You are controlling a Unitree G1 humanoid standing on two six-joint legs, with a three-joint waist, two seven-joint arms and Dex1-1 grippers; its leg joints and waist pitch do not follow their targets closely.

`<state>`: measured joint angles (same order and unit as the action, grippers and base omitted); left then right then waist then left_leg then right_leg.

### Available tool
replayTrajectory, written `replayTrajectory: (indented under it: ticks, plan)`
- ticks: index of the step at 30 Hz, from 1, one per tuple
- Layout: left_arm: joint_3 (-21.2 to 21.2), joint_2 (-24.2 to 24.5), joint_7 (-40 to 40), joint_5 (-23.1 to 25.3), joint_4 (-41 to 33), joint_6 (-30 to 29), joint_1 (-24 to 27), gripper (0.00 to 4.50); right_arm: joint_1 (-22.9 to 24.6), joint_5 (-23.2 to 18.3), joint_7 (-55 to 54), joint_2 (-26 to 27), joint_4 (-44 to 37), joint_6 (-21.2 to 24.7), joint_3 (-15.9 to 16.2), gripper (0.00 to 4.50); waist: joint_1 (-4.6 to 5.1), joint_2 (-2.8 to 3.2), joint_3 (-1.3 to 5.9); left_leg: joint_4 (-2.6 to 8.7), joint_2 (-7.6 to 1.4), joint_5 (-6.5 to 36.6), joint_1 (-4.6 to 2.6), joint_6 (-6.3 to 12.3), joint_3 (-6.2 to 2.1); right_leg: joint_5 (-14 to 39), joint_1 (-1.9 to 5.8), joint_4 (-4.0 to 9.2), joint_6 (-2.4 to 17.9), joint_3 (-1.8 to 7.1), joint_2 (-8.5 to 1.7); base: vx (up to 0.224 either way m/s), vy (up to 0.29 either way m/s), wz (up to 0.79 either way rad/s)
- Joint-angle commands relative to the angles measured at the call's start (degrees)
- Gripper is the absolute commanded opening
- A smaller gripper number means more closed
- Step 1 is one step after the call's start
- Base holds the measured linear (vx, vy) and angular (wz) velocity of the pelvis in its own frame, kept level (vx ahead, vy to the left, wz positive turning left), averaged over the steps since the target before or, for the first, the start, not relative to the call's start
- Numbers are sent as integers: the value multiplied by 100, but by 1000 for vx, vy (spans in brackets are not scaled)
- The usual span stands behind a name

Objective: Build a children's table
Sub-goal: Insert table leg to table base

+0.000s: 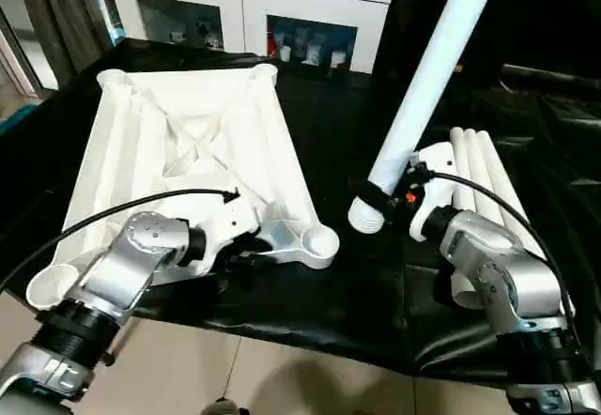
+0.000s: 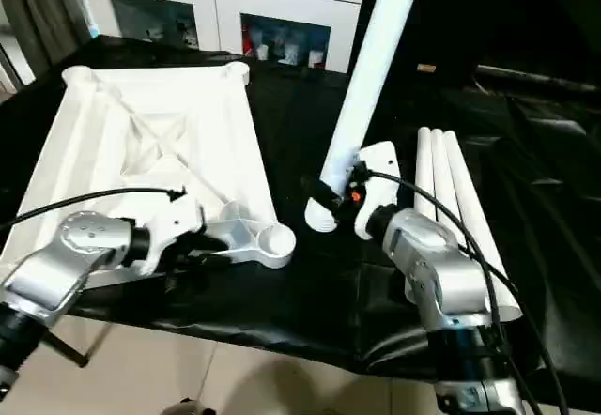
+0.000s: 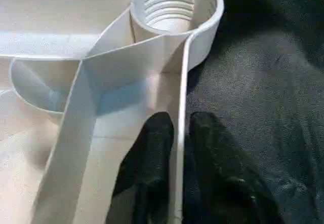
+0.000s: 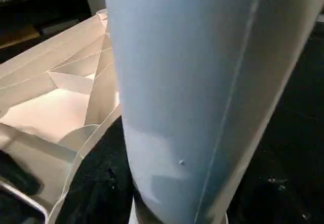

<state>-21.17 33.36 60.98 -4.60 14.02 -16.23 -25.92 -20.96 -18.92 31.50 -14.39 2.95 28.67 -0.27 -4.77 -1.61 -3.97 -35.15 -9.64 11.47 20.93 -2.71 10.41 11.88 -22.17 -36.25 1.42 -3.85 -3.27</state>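
The white tabletop lies underside up on the black cloth, ribs showing. Its near right corner socket is empty, and the threads inside show in the left wrist view. My left gripper is shut on the tabletop's rim wall just behind that socket, one black finger inside the wall and one outside. My right gripper is shut on a white leg close to its threaded end. That leg tilts up and away, its end hanging just right of the socket. Three more legs lie side by side at the right.
A white cabinet with glass doors stands behind the table. The black cloth drapes over the front edge, with tiled floor below. A grey curtain hangs at the far left.
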Motion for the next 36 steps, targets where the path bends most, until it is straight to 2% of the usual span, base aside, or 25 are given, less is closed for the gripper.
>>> replayTrajectory:
  ticks: [1, 2, 4, 6, 7, 8, 9, 11, 14, 16, 17, 20, 21, 26, 33, 36]
  plan:
    - [-50, 2, 31, 64, 26, -80, -58, 74, -43, -99, 57, -82, -160, 101, -75, 189, 28, 107, 410, 460, -391, 765, -103, -175, -153, 522, 262, 394, 1262, 381, -560, 0, 0, 0]
    - [-39, -10, 47, 50, 32, -105, -60, 55, -51, -123, 89, -91, -170, 138, -66, 189, 28, 110, 411, 463, -394, 792, -107, -184, -156, 563, 261, 394, 1260, 378, -560, 0, 0, 0]
    - [35, -143, 6, -71, -1, -274, -79, 50, -83, -246, 336, -169, -224, 352, 47, 189, 33, 112, 412, 461, -392, 803, -104, -178, -156, 560, 270, 395, 1269, 377, -555, 0, 0, 0]
    - [33, -285, -38, -109, 0, -376, -130, 25, -134, -400, 624, -252, -282, 598, 180, 189, 26, 105, 423, 449, -394, 703, -104, -126, -151, 401, 267, 385, 1299, 378, -553, 0, 0, 0]
    - [24, -356, -94, -90, 35, -367, -167, 16, -166, -459, 723, -272, -300, 681, 217, 189, 18, 65, 427, 446, -391, 653, -102, -73, -145, 344, 281, 384, 1323, 376, -553, 0, 0, 0]
    - [3, -450, -152, -69, 76, -347, -213, 12, -214, -528, 830, -284, -309, 759, 251, 189, 7, 87, 427, 440, -396, 604, -91, -39, -150, 317, 281, 373, 1355, 375, -565, 0, 0, 0]
    - [-25, -533, -195, -51, 96, -367, -261, 11, -270, -586, 925, -299, -313, 834, 282, 189, 19, 32, 425, 440, -394, 589, -86, -10, -137, 330, 287, 391, 1354, 376, -561, 0, 0, 0]
    - [-63, -643, -227, -19, 119, -390, -321, 6, -344, -631, 1031, -323, -301, 887, 329, 189, 11, 55, 432, 438, -407, 503, -78, 17, -150, 302, 293, 369, 1349, 376, -578, 0, 0, 0]
    - [-83, -997, -377, -40, 177, -540, -470, 6, -620, -421, 1092, -361, 22, 804, 483, 189, 4, 16, 429, 417, -390, 414, -78, 52, -129, 406, 284, 387, 1327, 381, -579, 0, 0, 0]
    - [-93, -1084, -406, -26, 187, -575, -496, 6, -717, -343, 1085, -346, 173, 746, 503, 189, 8, 17, 428, 414, -384, 428, -80, 36, -129, 506, 282, 398, 1330, 375, -580, 0, 0, 0]
    - [-114, -1105, -398, 0, 180, -582, -489, 2, -762, -316, 1096, -354, 236, 757, 523, 189, 4, -5, 429, 411, -394, 428, -86, 34, -123, 557, 273, 408, 1306, 377, -579, 0, 0, 0]
    - [-144, -1097, -399, 67, 203, -539, -466, 2, -815, -196, 1108, -411, 347, 709, 610, 189, 2, 4, 433, 416, -395, 326, -74, 72, -133, 449, 278, 385, 1265, 369, -570, 0, 0, 0]
    - [-157, -1073, -395, 103, 224, -492, -457, 2, -828, -161, 1108, -432, 384, 680, 628, 189, 0, -11, 436, 412, -389, 332, -72, 86, -129, 444, 280, 386, 1260, 369, -572, 0, 0, 0]
    - [-94, -1026, -382, 141, 193, -426, -387, 0, -883, -143, 1151, -493, 538, 668, 629, 189, 9, -19, 425, 416, -388, 411, -68, 92, -129, 665, 275, 410, 1205, 368, -575, 0, 0, 0]
    - [-59, -1005, -331, 177, 182, -336, -383, 0, -970, -26, 1180, -400, 916, 475, 678, 189, 7, -15, 432, 408, -386, 344, -62, 120, -126, 582, 273, 400, 1235, 365, -573, 0, 0, 0]
    - [-71, -1001, -316, 173, 158, -332, -384, 0, -1046, -16, 1162, -281, 1122, 404, 688, 189, 15, -14, 429, 410, -387, 412, -66, 115, -125, 702, 268, 417, 1239, 365, -578, 0, 0, 0]
